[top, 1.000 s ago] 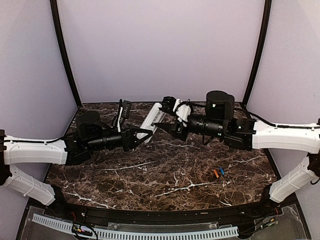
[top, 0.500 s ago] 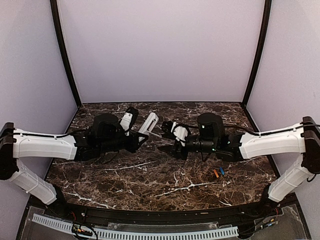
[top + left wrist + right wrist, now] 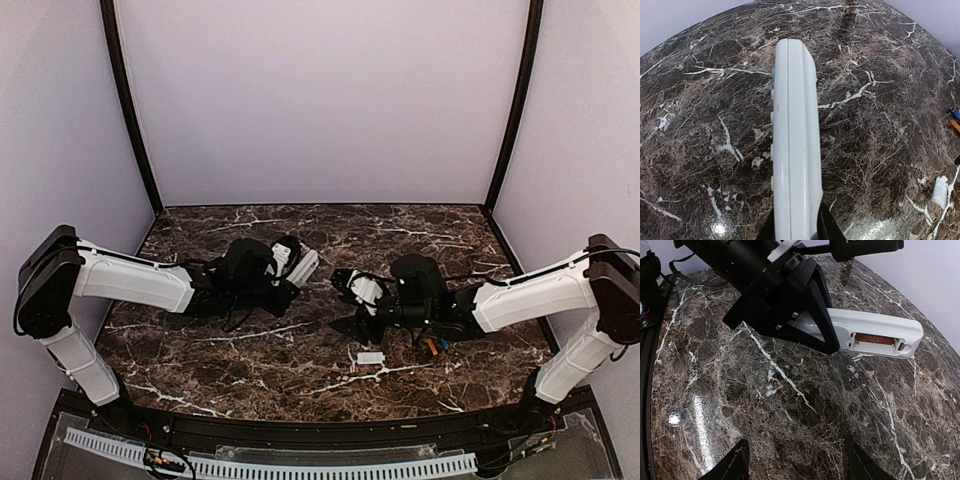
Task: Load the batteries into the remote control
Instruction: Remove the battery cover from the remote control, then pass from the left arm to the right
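The remote control [image 3: 792,150] is clamped on edge between the fingers of the left gripper [image 3: 796,229], left of the middle of the marble table [image 3: 250,370], with its open battery bay turned toward the right arm. The right gripper [image 3: 797,460] is spread wide and nothing is held in it. The orange battery [image 3: 431,346] and the blue battery [image 3: 443,342] are laid side by side on the table just beside the right arm, with a loose white cover piece [image 3: 371,357] near them.

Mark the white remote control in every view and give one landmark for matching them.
Top external: the white rectangular remote control is left of centre, angled towards the back.
Left wrist: it runs up the middle, seen edge-on.
Right wrist: upper right, with its open battery bay showing.
Shared landmark: the left gripper clamping one end of it.
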Action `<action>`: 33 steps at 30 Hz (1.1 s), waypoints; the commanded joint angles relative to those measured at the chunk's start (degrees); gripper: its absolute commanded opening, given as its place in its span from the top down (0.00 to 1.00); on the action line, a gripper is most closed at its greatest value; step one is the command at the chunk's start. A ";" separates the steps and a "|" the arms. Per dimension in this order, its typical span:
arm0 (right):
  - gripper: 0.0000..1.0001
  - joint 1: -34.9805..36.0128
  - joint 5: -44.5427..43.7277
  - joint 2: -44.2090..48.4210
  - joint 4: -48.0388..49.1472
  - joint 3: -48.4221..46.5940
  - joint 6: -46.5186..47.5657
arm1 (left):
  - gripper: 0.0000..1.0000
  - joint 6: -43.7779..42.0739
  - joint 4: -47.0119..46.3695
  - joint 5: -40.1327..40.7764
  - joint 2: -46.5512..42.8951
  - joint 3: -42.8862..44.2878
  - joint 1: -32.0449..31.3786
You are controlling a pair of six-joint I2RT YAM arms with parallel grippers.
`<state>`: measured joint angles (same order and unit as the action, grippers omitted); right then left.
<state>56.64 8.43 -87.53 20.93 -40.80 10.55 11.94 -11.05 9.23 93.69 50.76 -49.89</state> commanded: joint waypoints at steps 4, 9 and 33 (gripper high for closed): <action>0.37 -1.72 -3.18 0.34 -4.29 -1.75 -5.35 | 1.00 -0.79 -1.46 -0.82 -1.70 2.32 0.30; 0.34 -2.06 -1.36 0.90 -8.97 -5.58 -7.02 | 1.00 -0.28 -2.51 -3.28 -5.77 0.32 0.57; 0.01 9.08 -17.43 6.14 -24.89 -23.91 68.41 | 1.00 -1.18 18.01 -37.87 -19.26 6.95 2.00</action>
<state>65.39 -2.52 -79.33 -1.30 -61.60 66.50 12.21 1.21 -23.59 75.11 55.61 -48.23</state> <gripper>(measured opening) 0.986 0.188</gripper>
